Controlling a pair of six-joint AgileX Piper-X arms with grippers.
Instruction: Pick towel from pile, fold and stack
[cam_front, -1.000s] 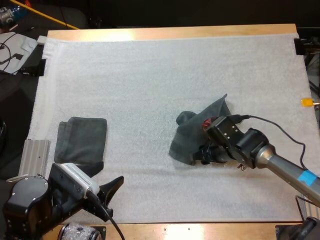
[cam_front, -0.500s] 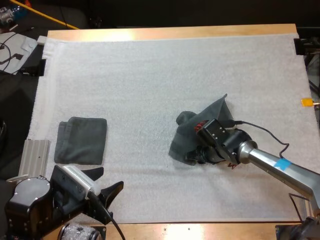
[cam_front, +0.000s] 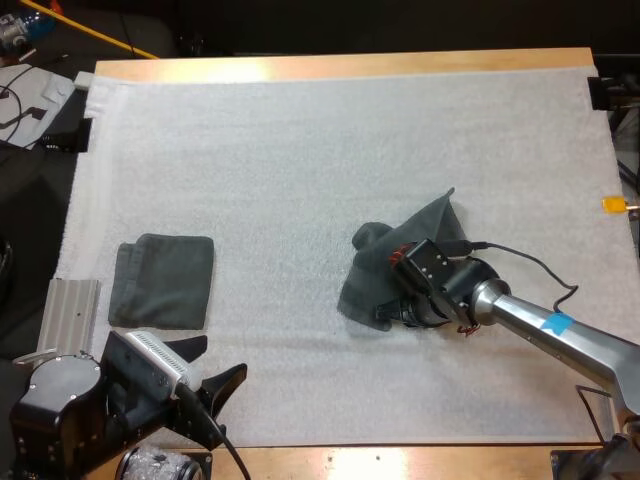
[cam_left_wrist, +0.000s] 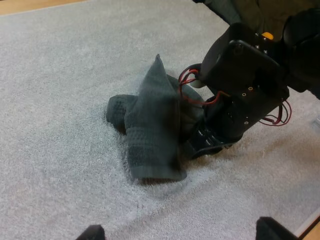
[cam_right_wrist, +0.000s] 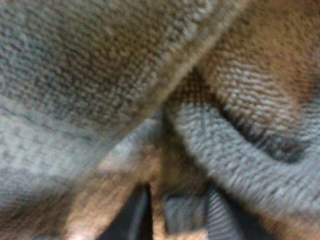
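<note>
A crumpled dark grey-green towel (cam_front: 400, 245) lies right of the mat's middle, one corner poking up toward the far side. My right gripper (cam_front: 387, 313) is pushed into its near edge. In the right wrist view the black fingers (cam_right_wrist: 135, 212) stand close together with towel fabric (cam_right_wrist: 235, 165) bunched between them, so the right gripper (cam_right_wrist: 177, 212) is shut on it. The left wrist view has the crumpled towel (cam_left_wrist: 150, 125) with my right gripper (cam_left_wrist: 195, 149) at its side. A folded towel (cam_front: 162, 280) lies flat at the mat's left. My left gripper (cam_front: 220, 358) hovers open at the near left corner.
A ribbed silver metal block (cam_front: 70, 312) sits just off the mat's left edge beside the folded towel. Cables and clutter (cam_front: 25, 90) lie beyond the table's far left. The white mat (cam_front: 300, 150) stretches bare across the far half.
My right gripper slid left and further into the crumpled towel's near edge, pushing into the fabric. The left arm drew back slightly toward the near corner.
</note>
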